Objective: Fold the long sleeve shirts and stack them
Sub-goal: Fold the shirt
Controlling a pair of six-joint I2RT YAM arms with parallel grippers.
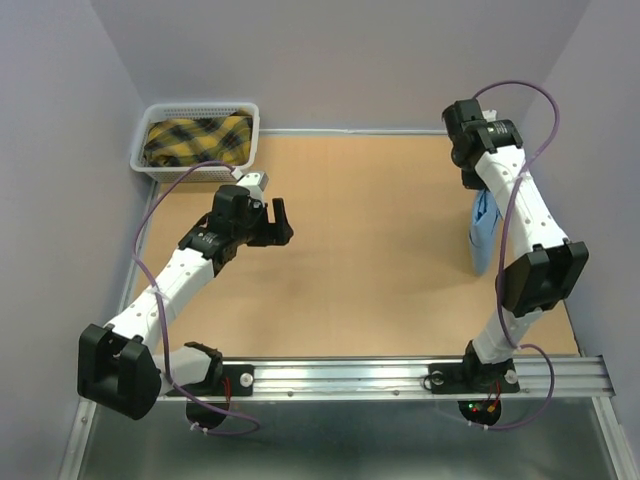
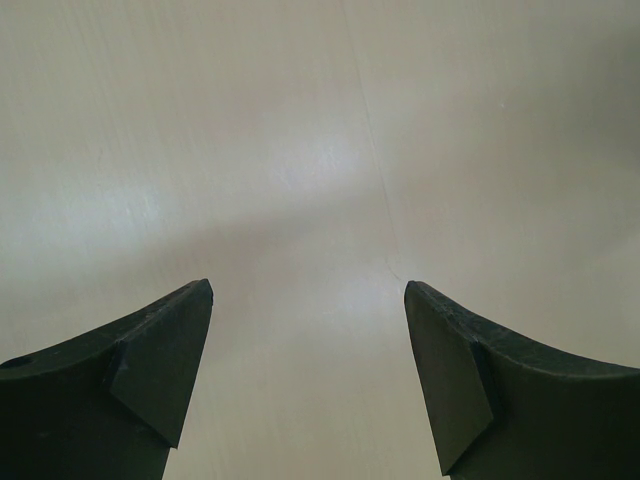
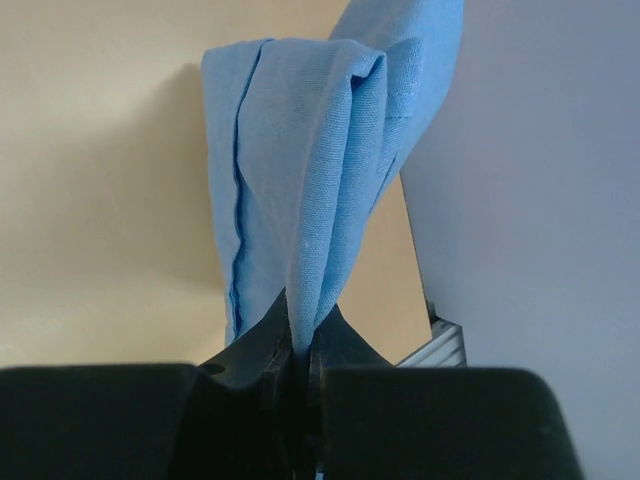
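Raised high, the right gripper (image 3: pixel 300 350) is clenched on the blue shirt (image 3: pixel 300 170) beneath it, partly hidden by its arm; the left gripper (image 2: pixel 308 300) is released.

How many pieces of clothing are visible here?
2. A light blue shirt hangs from the right hand; a yellow plaid garment lies in the white basket, far left. Others may be hidden under it.

Setting: a robotics lab test cell. Evidence: plain pale walls (image 1: pixel 340 50) box in a tan table (image 1: pixel 350 260) on three sides. A left arm (image 1: pixel 165 290) and a right arm (image 1: pixel 520 205), both white and black, are bolted to an aluminium rail (image 1: pixel 350 375) at the near edge, with purple cables (image 1: pixel 139 245) looping loose and a white plastic basket (image 1: pixel 200 106) in the far left corner.
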